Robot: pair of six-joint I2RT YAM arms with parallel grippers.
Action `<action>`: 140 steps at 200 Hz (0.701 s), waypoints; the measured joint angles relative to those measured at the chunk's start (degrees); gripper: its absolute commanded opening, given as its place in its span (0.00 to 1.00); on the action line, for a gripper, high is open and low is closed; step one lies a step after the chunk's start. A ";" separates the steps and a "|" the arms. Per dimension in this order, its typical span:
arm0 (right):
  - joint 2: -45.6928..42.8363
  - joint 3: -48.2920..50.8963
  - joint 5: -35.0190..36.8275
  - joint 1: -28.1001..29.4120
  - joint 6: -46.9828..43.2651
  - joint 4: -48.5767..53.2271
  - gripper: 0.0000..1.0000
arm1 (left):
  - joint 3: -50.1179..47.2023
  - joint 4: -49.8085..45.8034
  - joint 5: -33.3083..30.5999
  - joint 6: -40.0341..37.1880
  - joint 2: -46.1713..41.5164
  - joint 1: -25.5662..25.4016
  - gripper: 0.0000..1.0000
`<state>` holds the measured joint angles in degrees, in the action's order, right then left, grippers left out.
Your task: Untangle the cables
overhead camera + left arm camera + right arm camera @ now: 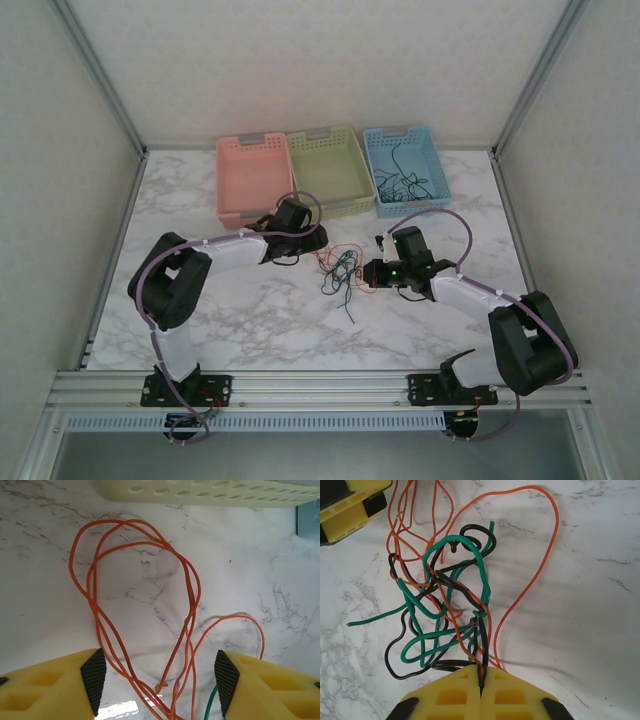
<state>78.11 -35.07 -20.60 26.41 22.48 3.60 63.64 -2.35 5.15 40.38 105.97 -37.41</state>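
Two-handed pull stage, apparently: right gripper (480, 687) clamped on cables (450, 595), left gripper (160, 682) part open astride orange loops (140, 580), holding nothing; next, close left, draw apart gently.

Lab test cell, aluminium frame (320, 385), white panels (320, 60)

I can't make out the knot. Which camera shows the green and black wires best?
Right wrist: the green and black cables lie close up, each twist visible. The top view gives a tiny clump; the left wrist, a green sliver.
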 measured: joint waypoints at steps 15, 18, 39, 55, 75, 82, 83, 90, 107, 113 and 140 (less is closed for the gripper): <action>0.00 0.00 0.02 0.00 0.00 0.00 0.00 | 0.02 0.04 0.02 0.35 0.11 0.00 0.54; 0.00 0.00 0.02 0.00 0.00 0.00 0.00 | 0.02 0.11 0.04 0.37 0.11 0.00 0.54; 0.00 0.07 0.04 0.00 -0.02 0.00 0.00 | 0.44 0.26 0.02 0.48 1.01 0.00 0.50; 0.00 0.17 0.24 0.00 -0.02 0.00 0.00 | 1.36 0.24 0.04 0.59 2.23 0.00 0.47; 0.00 0.22 0.55 0.00 -0.02 0.00 0.00 | 1.95 0.26 0.07 0.59 3.15 0.00 0.43; 0.00 0.22 0.66 0.00 -0.02 -0.02 0.00 | 1.97 0.26 0.04 0.61 3.21 0.00 0.42; 0.00 0.22 0.68 0.00 -0.02 0.00 0.00 | 1.97 0.26 0.04 0.61 3.23 0.00 0.41; 0.00 0.22 0.74 0.00 -0.02 -0.02 0.00 | 1.97 0.24 0.04 0.61 3.26 0.00 0.39; 0.02 0.22 1.05 0.00 -0.02 0.00 0.00 | 2.01 0.26 0.00 0.61 3.26 0.00 0.33; 0.02 0.22 1.07 0.00 -0.02 -0.02 0.00 | 2.05 0.24 0.00 0.55 3.26 0.00 0.30; 0.11 0.22 1.09 0.00 -0.04 0.00 0.00 | 2.12 0.24 0.00 0.44 3.26 0.00 0.17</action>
<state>78.22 -34.85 -19.51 26.41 22.44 3.60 65.76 -2.11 5.15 40.82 109.23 -37.41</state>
